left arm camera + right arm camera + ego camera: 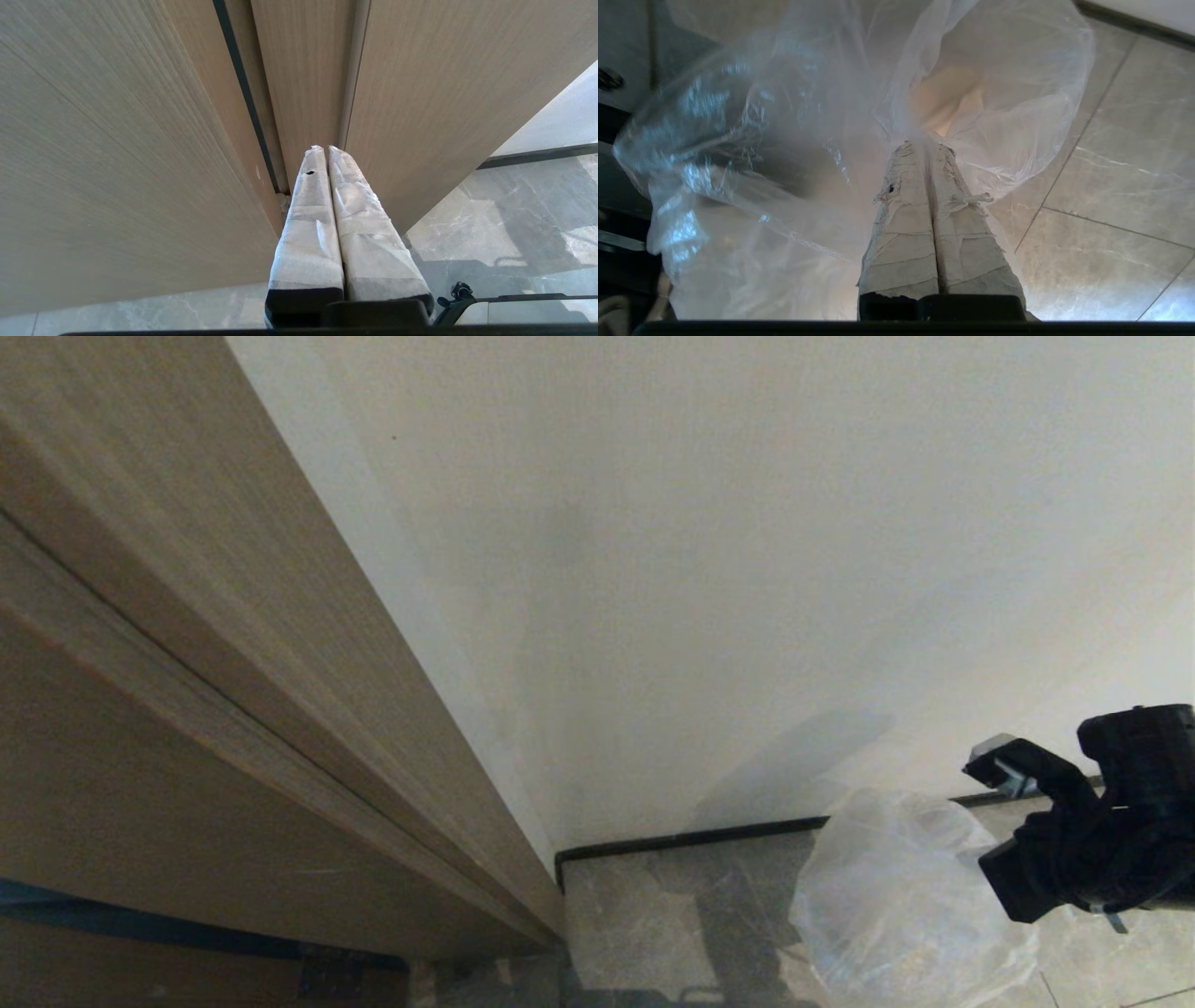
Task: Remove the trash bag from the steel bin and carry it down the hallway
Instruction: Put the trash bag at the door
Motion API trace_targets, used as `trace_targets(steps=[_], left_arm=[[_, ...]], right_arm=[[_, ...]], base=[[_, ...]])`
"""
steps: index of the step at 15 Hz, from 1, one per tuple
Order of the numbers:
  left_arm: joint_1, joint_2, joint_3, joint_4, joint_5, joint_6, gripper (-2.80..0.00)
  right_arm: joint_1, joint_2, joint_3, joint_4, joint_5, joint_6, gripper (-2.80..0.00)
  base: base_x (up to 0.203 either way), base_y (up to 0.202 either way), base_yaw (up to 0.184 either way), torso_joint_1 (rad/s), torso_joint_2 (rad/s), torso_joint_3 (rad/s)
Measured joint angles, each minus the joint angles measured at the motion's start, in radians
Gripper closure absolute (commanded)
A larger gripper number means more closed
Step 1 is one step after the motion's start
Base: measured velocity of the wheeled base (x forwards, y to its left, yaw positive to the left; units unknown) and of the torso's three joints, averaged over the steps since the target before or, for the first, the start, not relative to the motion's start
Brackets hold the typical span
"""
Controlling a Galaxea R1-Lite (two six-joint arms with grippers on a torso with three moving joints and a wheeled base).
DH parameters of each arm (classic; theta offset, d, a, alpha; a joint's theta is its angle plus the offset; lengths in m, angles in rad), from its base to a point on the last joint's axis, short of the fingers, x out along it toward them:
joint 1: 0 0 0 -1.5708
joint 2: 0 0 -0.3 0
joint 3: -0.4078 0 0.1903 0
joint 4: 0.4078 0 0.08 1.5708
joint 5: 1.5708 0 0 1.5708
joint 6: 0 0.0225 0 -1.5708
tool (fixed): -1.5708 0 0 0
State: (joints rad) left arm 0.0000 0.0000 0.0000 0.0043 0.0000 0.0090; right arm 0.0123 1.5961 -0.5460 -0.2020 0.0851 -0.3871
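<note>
The right gripper [927,149] is pressed together on a fold of the bag [822,154]; its two taped fingers [906,233] lie flat against each other with the thin film pinched at their tips. From this pinch the bag spreads outward and hangs free, its clear body swelling away from the fingers, with a pale scrap showing through the film just past the tips. In the head view the same gripper [1004,803] is at the low right, and the bag [896,905] hangs beside it toward the robot's left and below, above the tiled floor [653,915]. So the long axis of the bag runs downward from the pinch, and its weight is largely beside the gripper, not straight under it.

The bin is not seen in any view; I judge the bag is already out of it, and what is left is to carry it along the hallway.

The left gripper [327,149] is closed with nothing in it, parked near a wooden door frame [140,140]. The right arm is the only one at the bag. The wall [747,569] and its dark baseboard [691,840] stand close in front, so the next move, I think, needs a turn away from them.
</note>
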Motion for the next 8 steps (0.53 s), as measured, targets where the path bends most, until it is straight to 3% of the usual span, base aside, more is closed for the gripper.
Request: trace_targets(steps=[4,5,8], left_arm=[[0.000,0.000,0.000,0.001,0.000,0.000,0.00],[0.000,0.000,0.000,0.000,0.000,0.000,0.00],[0.000,0.000,0.000,0.000,0.000,0.000,0.00]], right_arm=[[-0.005,0.137,0.019,-0.132,-0.002,-0.046,0.00],[-0.013,0.160,0.028,-0.167,-0.003,-0.081,-2.80],[-0.026,0.225,0.022,-0.211,-0.008,-0.128,-2.80]], base=[[0.000,0.000,0.000,0.000,0.00,0.000],[0.000,0.000,0.000,0.000,0.00,0.000],[0.000,0.000,0.000,0.000,0.00,0.000]])
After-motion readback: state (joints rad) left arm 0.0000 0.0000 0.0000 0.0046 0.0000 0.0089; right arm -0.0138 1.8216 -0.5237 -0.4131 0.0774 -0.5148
